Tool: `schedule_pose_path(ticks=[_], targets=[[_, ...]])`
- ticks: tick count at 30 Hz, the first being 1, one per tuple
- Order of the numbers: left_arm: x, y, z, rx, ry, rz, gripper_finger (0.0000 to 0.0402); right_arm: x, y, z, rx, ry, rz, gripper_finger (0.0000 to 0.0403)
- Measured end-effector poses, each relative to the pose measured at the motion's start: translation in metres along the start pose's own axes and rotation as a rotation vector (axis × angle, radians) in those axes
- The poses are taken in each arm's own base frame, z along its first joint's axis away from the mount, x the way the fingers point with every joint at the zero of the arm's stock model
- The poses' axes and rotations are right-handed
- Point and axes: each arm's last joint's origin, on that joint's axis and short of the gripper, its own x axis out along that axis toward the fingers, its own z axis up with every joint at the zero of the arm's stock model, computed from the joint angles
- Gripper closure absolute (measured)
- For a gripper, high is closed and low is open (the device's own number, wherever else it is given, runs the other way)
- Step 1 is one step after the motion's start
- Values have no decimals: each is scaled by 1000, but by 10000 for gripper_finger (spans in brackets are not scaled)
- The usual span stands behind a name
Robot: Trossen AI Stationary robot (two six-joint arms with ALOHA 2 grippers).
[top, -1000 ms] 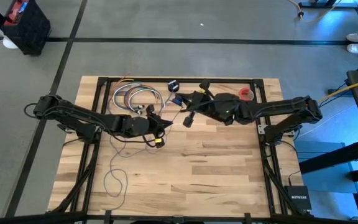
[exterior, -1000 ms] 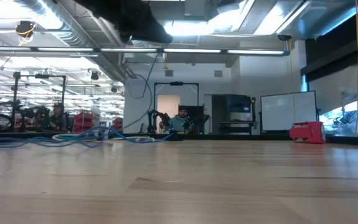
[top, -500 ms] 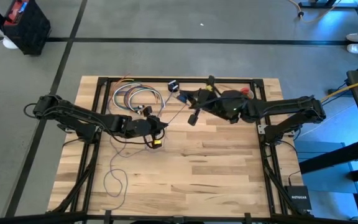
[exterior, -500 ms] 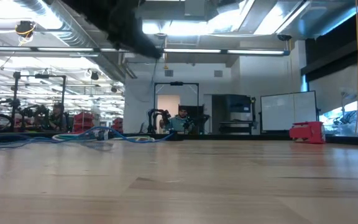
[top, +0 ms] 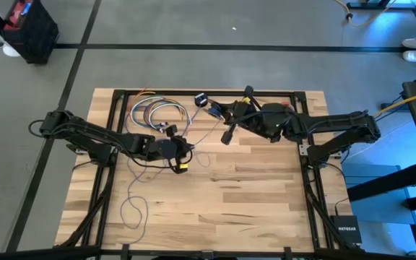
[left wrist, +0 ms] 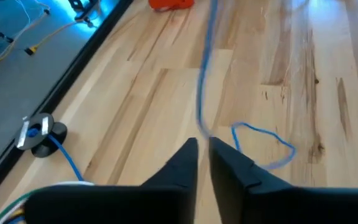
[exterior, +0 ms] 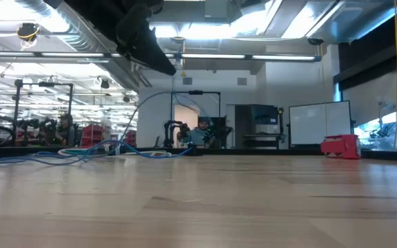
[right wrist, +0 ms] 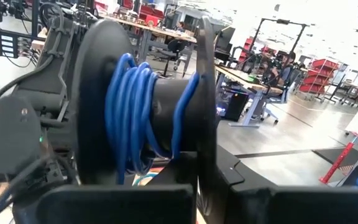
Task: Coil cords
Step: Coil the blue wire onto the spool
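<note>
A thin bluish cord [top: 202, 135] runs from my left gripper [top: 186, 150] up to a black spool [top: 227, 134] at the table's far middle. My right gripper [top: 231, 128] is shut on that spool. In the right wrist view the spool [right wrist: 148, 106] carries several blue turns. In the left wrist view the cord [left wrist: 202, 93] passes between the fingertips of my left gripper [left wrist: 204, 144], which stand a narrow gap apart. The cord's slack tail [top: 131, 209] lies in loops on the near-left boards. My left gripper has the cord [left wrist: 202, 127] in the gap between its fingertips; whether the fingers touch it I cannot tell. My right gripper pinches one flange of the spool at its lower rim [right wrist: 204, 177] between its two fingers. The fingers lie about level. The spool is lifted clear of the table, its axle across the fingers.
A bundle of multicoloured looped wires [top: 157, 113] lies at the far left. A small black disc [top: 201, 99] lies at the far edge and a red object [top: 286, 108] at the far right. Bare boards [top: 251, 195] lie on the near side.
My right gripper has carried the spool a little up and toward the table's far right. My left gripper has tipped its fingers further down. In the low view the cord no longer hangs in a small loop; it now rises from the table in one long arc.
</note>
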Motion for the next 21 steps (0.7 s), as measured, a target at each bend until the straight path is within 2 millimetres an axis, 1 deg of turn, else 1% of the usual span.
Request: schedule_pose_path(ticks=[6, 7, 10, 14, 18, 21], targets=[[-3, -1, -2, 30, 42, -5, 283, 0, 1, -2, -11, 19, 5, 395], [-5, -1, 0, 38, 53, -8, 273, 0, 1, -2, -14, 23, 6, 395], [-20, -1, 14, 59, 72, -23, 251, 0, 1, -4, -25, 40, 10, 395], [-46, 0, 31, 62, 45, -53, 247, 0, 2, -9, -42, 77, 19, 395], [-74, 5, 48, 97, -112, -53, 257, 1, 7, -18, -58, 146, 96, 395], [-79, 5, 52, 131, -260, -46, 264, 6, 15, -32, -89, 220, 189, 395]])
